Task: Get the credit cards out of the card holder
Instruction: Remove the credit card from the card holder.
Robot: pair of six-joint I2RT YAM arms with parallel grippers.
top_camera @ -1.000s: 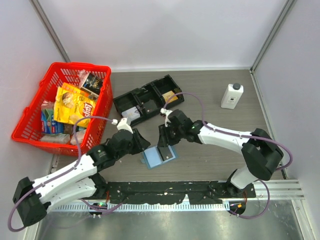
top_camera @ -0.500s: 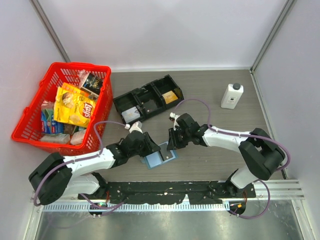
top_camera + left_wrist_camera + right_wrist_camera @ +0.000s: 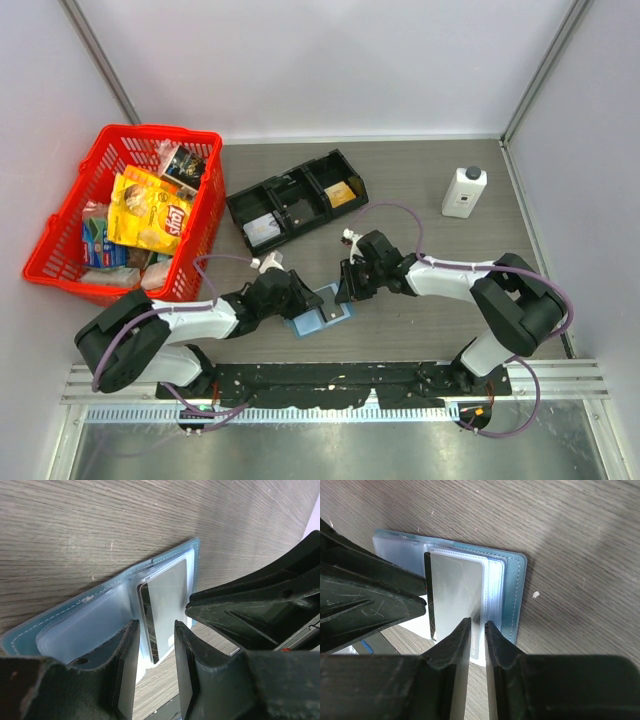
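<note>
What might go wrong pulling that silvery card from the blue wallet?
The right pincer flanks only the near edge of the silvery rectangular card, so it may slip off. The card sits in a clear sleeve of the light-blue bifold card holder; unless the left pincer pins that, it may drag along.

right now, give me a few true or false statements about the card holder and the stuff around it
1. The card holder lies opened out flat on the table. True.
2. The red basket is empty. False: it holds snack packets.
3. A silvery credit card shows at the open holder. True.
4. The white bottle lies on its side in the black tray. False: it stands upright on the table at the far right, well apart from the tray.
5. The left jaws stand apart, down at the card holder. True.
</note>
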